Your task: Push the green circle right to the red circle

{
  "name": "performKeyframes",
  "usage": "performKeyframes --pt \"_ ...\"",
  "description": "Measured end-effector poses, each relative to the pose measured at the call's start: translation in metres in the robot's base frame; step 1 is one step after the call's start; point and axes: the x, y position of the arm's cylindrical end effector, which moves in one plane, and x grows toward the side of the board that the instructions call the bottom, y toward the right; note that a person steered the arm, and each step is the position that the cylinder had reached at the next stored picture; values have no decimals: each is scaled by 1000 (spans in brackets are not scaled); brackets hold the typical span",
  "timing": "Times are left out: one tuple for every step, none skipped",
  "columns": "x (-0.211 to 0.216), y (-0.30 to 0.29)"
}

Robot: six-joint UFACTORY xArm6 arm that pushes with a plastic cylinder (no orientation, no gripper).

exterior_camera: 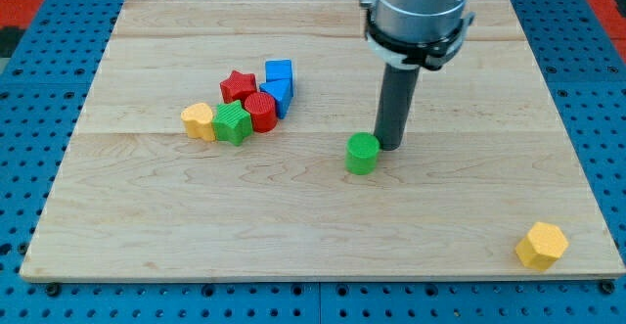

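Observation:
The green circle (362, 153) stands alone near the middle of the wooden board (323, 226). The red circle (260, 111) sits in a cluster toward the view's left, well apart from the green circle. My tip (390, 147) rests on the board just to the right of the green circle, touching or almost touching its right edge. The dark rod rises from there to the arm at the view's top.
The cluster holds a red star (238, 85), a blue cube (279, 72), a second blue block (278, 97), a green star (233, 123) and a yellow block (199, 120). A yellow hexagon (541, 245) lies at the bottom right corner.

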Motion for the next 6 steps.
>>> performKeyframes --pt "59 5" --pt "14 -18" --pt "-42 -21" --pt "-81 -48" --pt "-88 -29" --pt "-87 52"
